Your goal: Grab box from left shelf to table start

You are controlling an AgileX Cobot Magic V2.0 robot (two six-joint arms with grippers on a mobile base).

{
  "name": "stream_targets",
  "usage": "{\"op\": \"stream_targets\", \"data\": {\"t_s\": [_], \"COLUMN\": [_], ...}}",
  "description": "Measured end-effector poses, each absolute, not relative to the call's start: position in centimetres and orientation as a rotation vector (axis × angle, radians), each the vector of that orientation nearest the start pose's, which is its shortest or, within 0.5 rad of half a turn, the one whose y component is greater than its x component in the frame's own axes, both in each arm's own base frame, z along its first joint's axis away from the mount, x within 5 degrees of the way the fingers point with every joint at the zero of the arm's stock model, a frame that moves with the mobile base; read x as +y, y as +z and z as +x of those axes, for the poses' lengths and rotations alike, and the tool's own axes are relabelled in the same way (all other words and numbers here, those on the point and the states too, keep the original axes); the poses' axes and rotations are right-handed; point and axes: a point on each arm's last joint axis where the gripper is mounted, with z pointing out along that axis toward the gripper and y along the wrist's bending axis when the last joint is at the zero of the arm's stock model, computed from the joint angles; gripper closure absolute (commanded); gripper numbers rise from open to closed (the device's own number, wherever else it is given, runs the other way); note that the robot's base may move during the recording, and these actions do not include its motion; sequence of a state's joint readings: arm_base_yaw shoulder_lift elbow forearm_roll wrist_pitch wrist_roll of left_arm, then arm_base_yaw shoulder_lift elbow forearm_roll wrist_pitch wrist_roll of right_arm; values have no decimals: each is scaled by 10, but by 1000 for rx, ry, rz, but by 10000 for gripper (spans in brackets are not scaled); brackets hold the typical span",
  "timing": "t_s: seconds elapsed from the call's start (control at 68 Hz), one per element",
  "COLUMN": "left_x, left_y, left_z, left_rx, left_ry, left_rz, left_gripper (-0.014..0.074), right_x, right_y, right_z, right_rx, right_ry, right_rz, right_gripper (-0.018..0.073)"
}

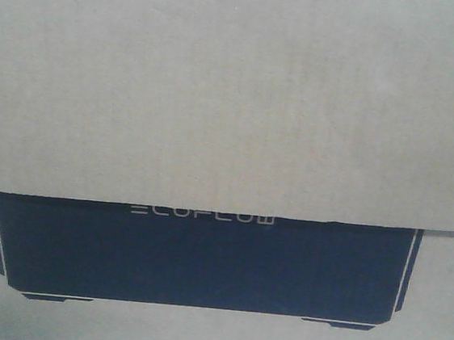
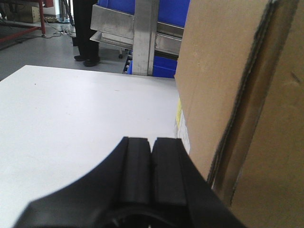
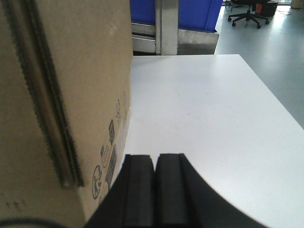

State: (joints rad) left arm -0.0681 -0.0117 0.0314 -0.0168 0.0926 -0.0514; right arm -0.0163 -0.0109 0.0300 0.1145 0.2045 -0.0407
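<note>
Left wrist view shows the left gripper at the bottom edge, its two black fingers pressed together with only a thin seam between them and nothing held. It hangs low over the white worktop, just beside the left-hand side of the box. The brown corrugated wall rises at the right of this view, with the frayed edge of a flap running down it and a small yellow and white label near its lower corner. Beyond the far edge of the worktop stands the left shelf, a brushed-silver upright and rails with blue bins seen behind them. A person's dark legs stand on the grey floor further to the left.

From the right wrist view, the right gripper is likewise closed, fingers meeting along a narrow line and empty, just beside the opposite wall of the box. That wall carries small printed handling symbols near its lower edge. The box rests on the worktop, which stretches bare to the right. A black office chair stands on the floor at the far right.

The front-facing view is filled by the box: a plain brown flap above, and below it a black printed panel with a thin pale outline and the lettering "ECOFLOW".
</note>
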Motion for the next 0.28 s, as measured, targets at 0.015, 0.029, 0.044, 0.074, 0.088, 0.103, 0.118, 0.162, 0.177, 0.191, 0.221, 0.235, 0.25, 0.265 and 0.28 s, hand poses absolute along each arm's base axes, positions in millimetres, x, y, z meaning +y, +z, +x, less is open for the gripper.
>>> {"op": "stream_targets", "data": {"t_s": [0.015,0.029,0.044,0.074,0.088,0.103,0.118,0.162,0.177,0.191,0.221,0.235,0.25,0.265,0.28], "left_x": [-4,-4,-4,-4,-4,-4,-4,-4,-4,-4,-4,-4,-4,-4,-4], "left_y": [195,195,195,195,195,195,195,195,195,195,195,195,195,195,195], "left_z": [57,57,57,57,57,57,57,57,57,57,57,57,57,57,57], "left_rx": [1597,1597,1597,1597,1597,1597,1597,1597,1597,1597,1597,1597,1597,1597,1597], "left_ry": [-107,-107,-107,-107,-107,-107,-107,-107,-107,-107,-107,-107,-107,-107,-107], "left_rz": [1,1,1,1,1,1,1,1,1,1,1,1,1,1,1], "left_gripper": [688,688,688,688,688,688,688,688,688,688,688,688,688,688,688], "right_x": [1,1,1,1,1,1,1,1,1,1,1,1,1,1,1], "right_y": [185,185,185,185,185,185,185,185,185,185,185,185,185,185,185], "right_z": [56,56,56,56,56,56,56,56,56,56,56,56,56,56,56], "right_rx": [1705,1705,1705,1705,1705,1705,1705,1705,1705,1705,1705,1705,1705,1705,1705], "right_ry": [61,61,61,61,61,61,61,61,61,61,61,61,61,61,61], "right_rz": [58,58,58,58,58,58,58,58,58,58,58,58,58,58,58], "right_gripper": [503,503,503,503,503,503,503,503,503,503,503,503,503,503,503]}}
